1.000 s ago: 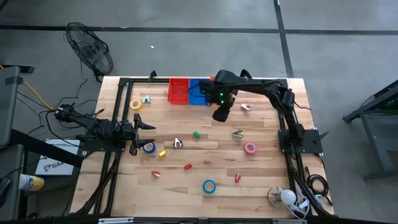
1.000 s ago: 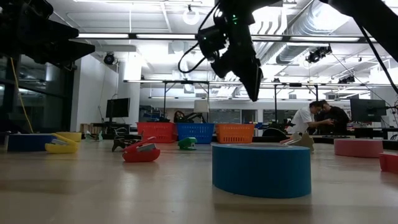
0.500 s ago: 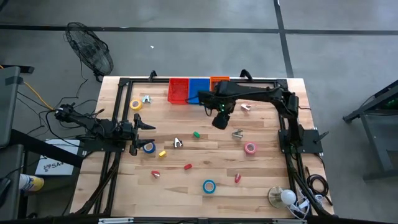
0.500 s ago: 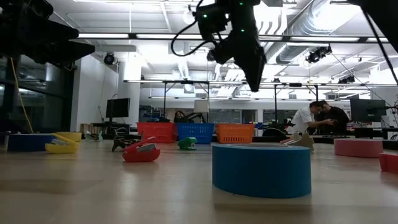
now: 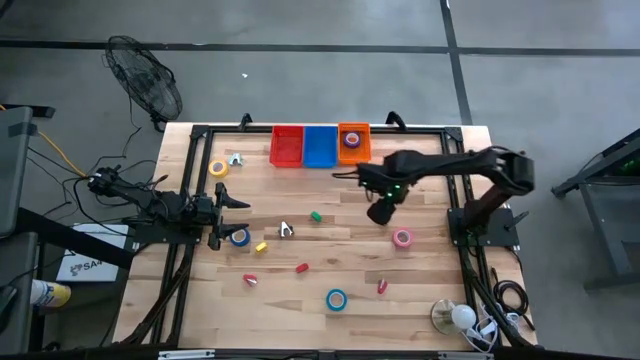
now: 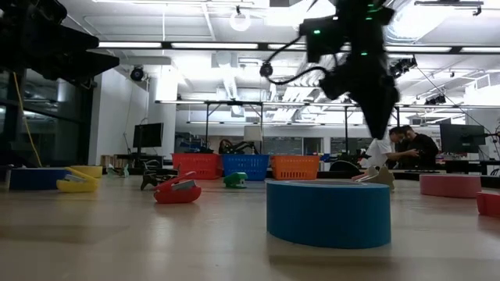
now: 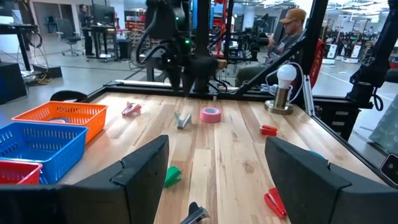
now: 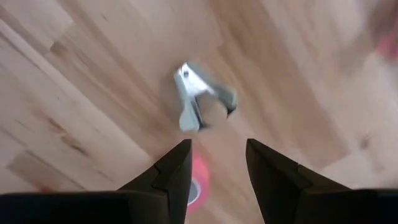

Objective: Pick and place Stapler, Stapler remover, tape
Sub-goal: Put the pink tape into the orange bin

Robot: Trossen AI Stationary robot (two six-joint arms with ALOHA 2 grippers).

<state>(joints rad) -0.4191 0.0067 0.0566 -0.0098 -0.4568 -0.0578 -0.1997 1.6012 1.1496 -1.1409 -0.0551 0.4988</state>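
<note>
While its jaws stand apart and empty, the right gripper [image 5: 379, 212] hangs above a silver stapler remover [image 8: 200, 98] lying on the desk [image 5: 430, 280], seemingly lining up; the left gripper [image 5: 236, 203] waits open near blue tape [image 5: 239, 237].

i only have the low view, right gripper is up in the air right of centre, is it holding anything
Observer: No. The right wrist view shows the right gripper open and empty, with a silver staple remover lying on the wood just ahead of it.
Operator: whats the nearest tape to it
Observer: The pink tape, flat on the table a little to the gripper's right in the high view.
Operator: anything in the baskets
Observer: From above, the orange basket has a purple tape lying in it.
</note>
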